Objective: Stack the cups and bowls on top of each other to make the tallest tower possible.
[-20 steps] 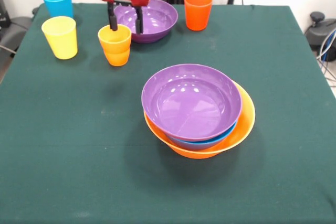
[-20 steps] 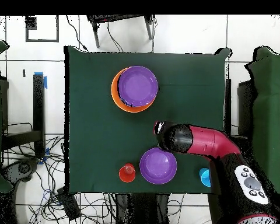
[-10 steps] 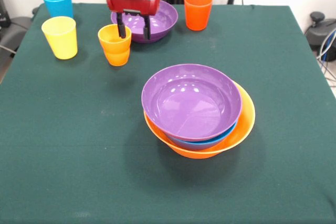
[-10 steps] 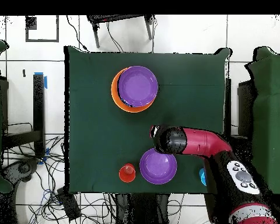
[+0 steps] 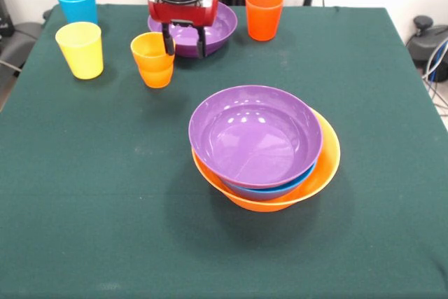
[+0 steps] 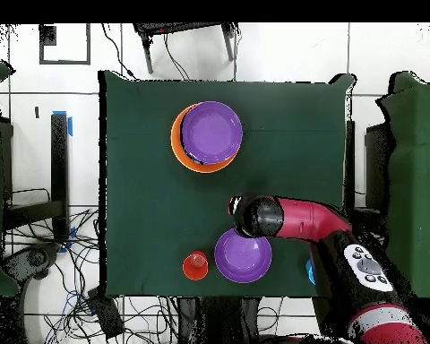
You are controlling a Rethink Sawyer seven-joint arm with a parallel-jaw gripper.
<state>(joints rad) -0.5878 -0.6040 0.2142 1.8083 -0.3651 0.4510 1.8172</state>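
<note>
The tower stands mid-table: a wide purple bowl (image 5: 255, 134) sits in a deep blue bowl (image 5: 269, 191), which sits in the large orange bowl (image 5: 323, 167). It also shows in the overhead view (image 6: 211, 132). My gripper (image 5: 184, 44) is open and empty. It hangs over the near rim of the second purple bowl (image 5: 210, 24), just right of the orange cup (image 5: 154, 59). The yellow cup (image 5: 80, 49), light blue cup (image 5: 77, 3) and red-orange cup (image 5: 264, 14) stand apart at the far side. The green bowl and the translucent light blue bowl are out of view.
In the overhead view my red arm (image 6: 299, 219) covers the orange and yellow cups. The second purple bowl (image 6: 243, 255) and red-orange cup (image 6: 195, 265) stand near the table's bottom edge. Cables lie on the floor round the table.
In the front view my gripper has moved right, from over the orange cup to the second purple bowl's near rim. It stayed open. No cup or bowl has moved.
</note>
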